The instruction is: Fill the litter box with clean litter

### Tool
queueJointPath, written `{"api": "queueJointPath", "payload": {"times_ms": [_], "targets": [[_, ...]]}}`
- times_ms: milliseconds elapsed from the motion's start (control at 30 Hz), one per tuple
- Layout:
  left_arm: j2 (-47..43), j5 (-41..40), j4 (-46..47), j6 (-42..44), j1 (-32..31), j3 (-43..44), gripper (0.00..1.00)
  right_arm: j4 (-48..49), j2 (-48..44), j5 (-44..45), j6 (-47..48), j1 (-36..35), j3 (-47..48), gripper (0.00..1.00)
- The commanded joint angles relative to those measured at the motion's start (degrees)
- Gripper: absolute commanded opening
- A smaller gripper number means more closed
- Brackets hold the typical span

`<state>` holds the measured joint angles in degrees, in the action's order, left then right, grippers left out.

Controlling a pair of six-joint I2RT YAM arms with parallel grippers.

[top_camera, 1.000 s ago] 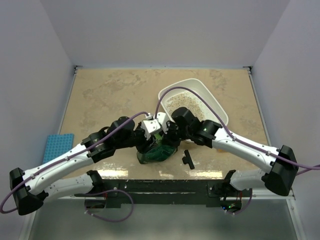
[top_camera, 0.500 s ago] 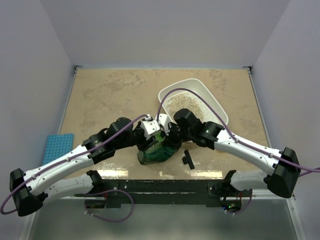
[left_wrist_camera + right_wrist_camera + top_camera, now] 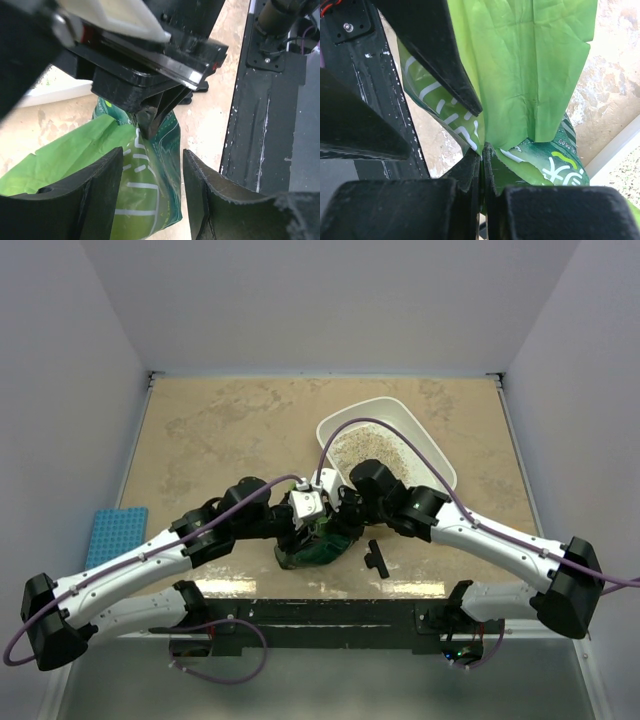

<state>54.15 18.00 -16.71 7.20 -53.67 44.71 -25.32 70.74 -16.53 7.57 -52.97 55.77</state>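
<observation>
Worktop (image 3: 220, 430): mottled tan and carries the job. I can't pick out any spill against that pattern.

Litter box (image 3: 428, 443): right of centre towards the far side, flat, sat at an angle. Clean litter (image 3: 370, 445) lies in it as a speckled layer over most of the floor. It looks thin, with white wall showing above it all round. My read is that the fill is partly done, not finished. The task doesn't say how deep it should go.

Green bag (image 3: 318, 545): low by the worktop, just beside the box's near-left corner and outside it, crumpled between both arms. Its mouth isn't over the box, so nothing is pouring now. Can't tell how much is left inside.

Blue rack (image 3: 115, 533): off the worktop's left edge, not involved.

Right tool (image 3: 482, 150): fingers together, pinching a fold at the bag's upper edge.

Left tool (image 3: 150, 185): fingers apart, one on each side of the bag lower down. A sliver of worktop shows beside one finger, so it looks like straddling rather than squeezing. I can't confirm contact.

Left to do, as I judge it: get a second firm hold, lift, tip the mouth over the box and top up the layer.

Black clip-like part (image 3: 376, 560): on the worktop by the right arm, apart from the bag. Possibly the bag's closure, can't tell.
</observation>
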Motion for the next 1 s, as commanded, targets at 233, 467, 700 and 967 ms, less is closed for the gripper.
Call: {"api": "queueJointPath", "payload": {"times_ms": [233, 467, 700, 967], "targets": [[1.2, -6.9, 4.0, 3.1, 0.1, -5.2, 0.57, 3.3, -4.6, -2.5, -1.9, 0.1, -0.8, 0.00], [-2.7, -10.1, 8.4, 3.5, 3.1, -8.3, 0.57, 3.2, -5.4, -3.2, -1.9, 0.2, -1.4, 0.00], [-0.8, -4.4, 6.4, 3.7, 5.2, -7.3, 0.32, 3.3, -5.6, -3.0, -1.9, 0.2, -1.8, 0.00], [-2.1, -3.7, 4.2, 6.6, 6.6, -6.3, 0.00, 2.7, -5.4, -2.7, -1.9, 0.2, -1.7, 0.10]]}}
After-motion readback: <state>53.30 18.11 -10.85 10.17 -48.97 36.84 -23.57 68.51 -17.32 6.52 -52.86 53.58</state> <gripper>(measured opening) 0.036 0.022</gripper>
